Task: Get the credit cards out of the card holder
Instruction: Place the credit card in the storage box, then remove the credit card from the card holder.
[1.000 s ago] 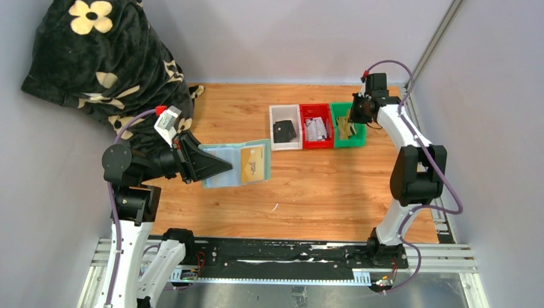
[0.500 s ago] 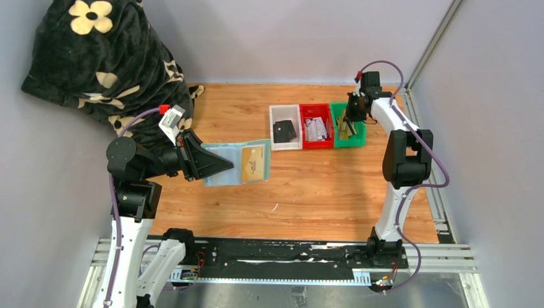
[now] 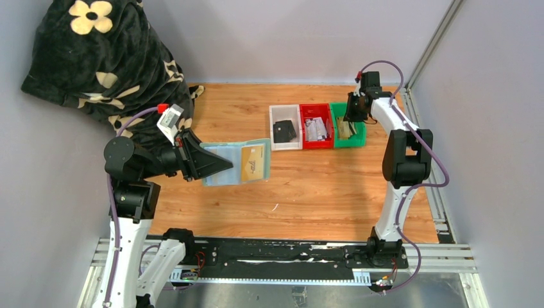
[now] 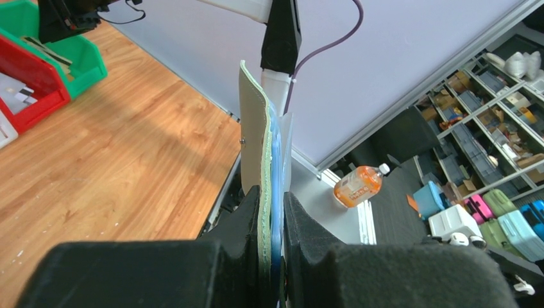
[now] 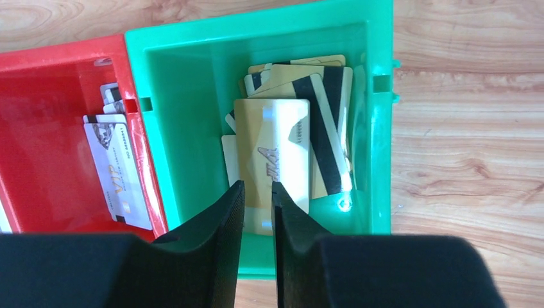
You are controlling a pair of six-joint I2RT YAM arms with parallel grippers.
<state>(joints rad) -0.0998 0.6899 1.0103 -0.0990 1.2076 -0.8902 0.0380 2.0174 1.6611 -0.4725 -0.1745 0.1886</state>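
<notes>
The sage-green card holder (image 3: 233,153) hangs spread open above the table, with my left gripper (image 3: 224,168) shut on its left edge. A tan-gold credit card (image 3: 253,163) sits in its right pocket. In the left wrist view the card holder (image 4: 255,122) runs edge-on between the pads of that gripper (image 4: 272,196). My right gripper (image 3: 349,119) hovers over the green bin (image 5: 378,128). Its jaws (image 5: 258,189) are open by a narrow gap with nothing between them. Below them a gold card (image 5: 272,154) lies flat on several other cards in the bin.
A red bin (image 3: 315,110) with white cards and a white bin (image 3: 274,128) holding black cards (image 3: 284,131) stand left of the green bin. A black flowered blanket (image 3: 102,58) fills the back left corner. Grey walls close in behind and on both sides.
My right gripper swung left and down over the green bin, then its jaws parted. A gold card now lies in the bin. The left arm holds the card holder almost where it was.
</notes>
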